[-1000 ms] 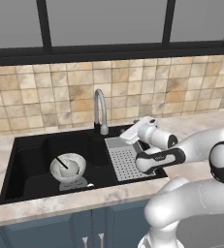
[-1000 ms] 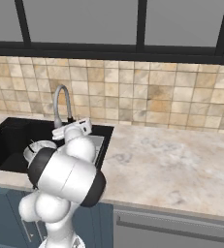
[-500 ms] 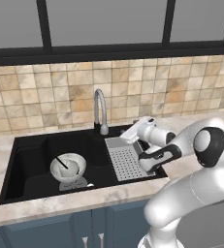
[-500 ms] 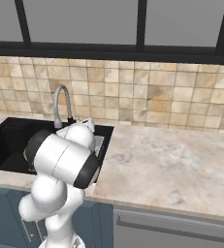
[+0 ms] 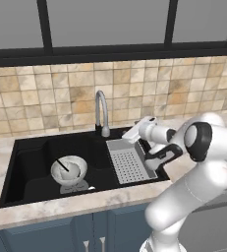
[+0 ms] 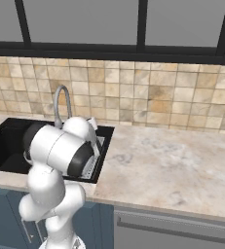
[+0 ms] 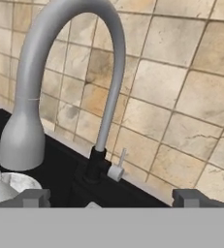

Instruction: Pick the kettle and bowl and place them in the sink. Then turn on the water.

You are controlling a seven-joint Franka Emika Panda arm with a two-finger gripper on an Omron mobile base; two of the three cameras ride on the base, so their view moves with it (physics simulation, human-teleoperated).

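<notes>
The black sink [image 5: 31, 162] holds the whitish-grey bowl [image 5: 56, 173] on its left floor. The silvery kettle [image 5: 70, 172] appears to sit inside the bowl, its thin black handle sticking up. My gripper [image 5: 128, 137] hovers open over the grey drain tray [image 5: 127, 165], pointing at the base of the gooseneck faucet [image 5: 101, 110]. In the hand view the faucet [image 7: 70, 34] arches close ahead, its small grey lever [image 7: 117, 168] stands between my spread fingertips [image 7: 33, 197], and the bowl's rim [image 7: 17, 182] peeks in at lower left. No water is in view.
A tiled wall [image 5: 184, 88] and a dark window frame rise behind the sink. Marble counter [image 6: 172, 165] stretches to the right of the basin [image 6: 2, 141]. My own arm's elbow [image 5: 201, 142] bulks over the counter's right side.
The arm's elbow has swung up and to the left. The hand has stayed near the faucet with its jaws open. Bowl and kettle have not moved.
</notes>
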